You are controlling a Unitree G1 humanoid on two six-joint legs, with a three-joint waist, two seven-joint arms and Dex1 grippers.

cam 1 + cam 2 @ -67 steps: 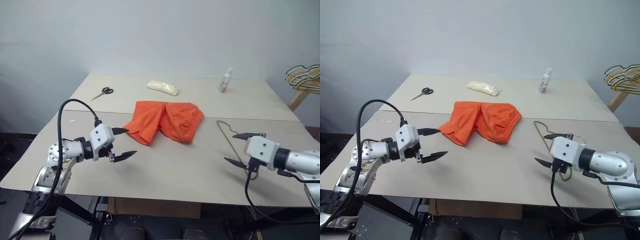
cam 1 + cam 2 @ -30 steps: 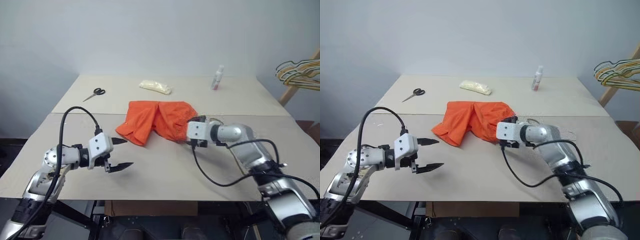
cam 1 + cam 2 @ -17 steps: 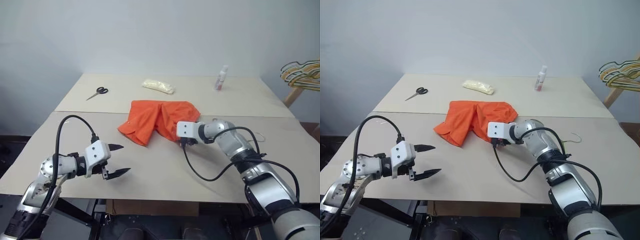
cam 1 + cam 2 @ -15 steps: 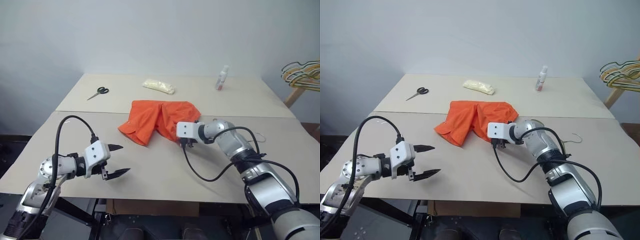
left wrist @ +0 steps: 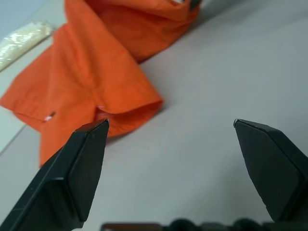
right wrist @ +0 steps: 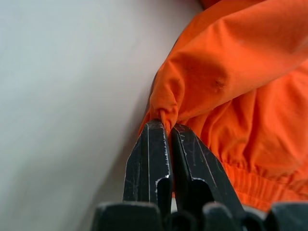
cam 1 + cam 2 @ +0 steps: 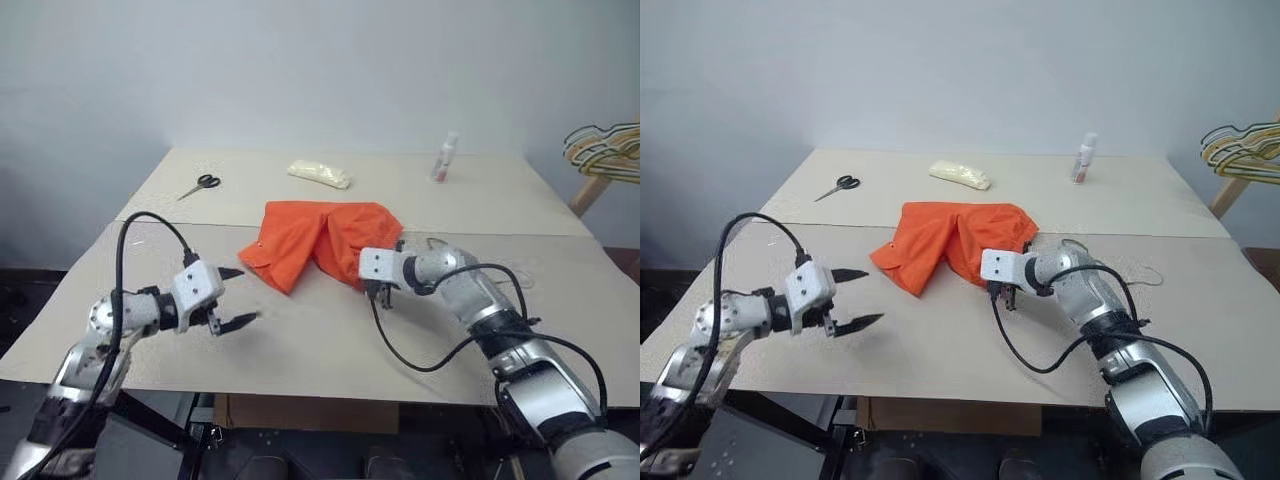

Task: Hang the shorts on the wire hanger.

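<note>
A: Right wrist view: right gripper (image 6: 169, 126) is seen clamped on a pinched fold of the bright orange fabric shorts (image 6: 250, 86), black fingers (image 6: 150, 159) pressed together with cloth between the tips. The gathered elastic waistband is visible beside the fingers.

B: Confirmed from the head views. The shorts (image 7: 320, 240) are seen lying crumpled around the middle of the beige table (image 7: 330, 350), over the seam across it. The grip is placed at their near right edge; the fingers themselves are hidden there behind the white wrist housing.

A: Left wrist view: left gripper (image 5: 171, 125) is seen with jaws wide apart, nothing between them, aimed at the folded leg hem of the shorts (image 5: 96, 82). No contact.

B: In the head view, the left gripper (image 7: 238, 297) is held above the table near the front left edge, apart from the shorts.

A: Thin grey wire hanger (image 7: 1145, 272)?

B: Only its hook is made out, near the right edge, behind the right arm.

A: Rest of the table?

B: Black-handled scissors (image 7: 203, 184) toward the far left corner, pale packet (image 7: 320, 174) at far centre, small white bottle (image 7: 445, 158) far right. A bunch of hangers (image 7: 603, 150) is seen off the right side, plain pale wall behind.
</note>
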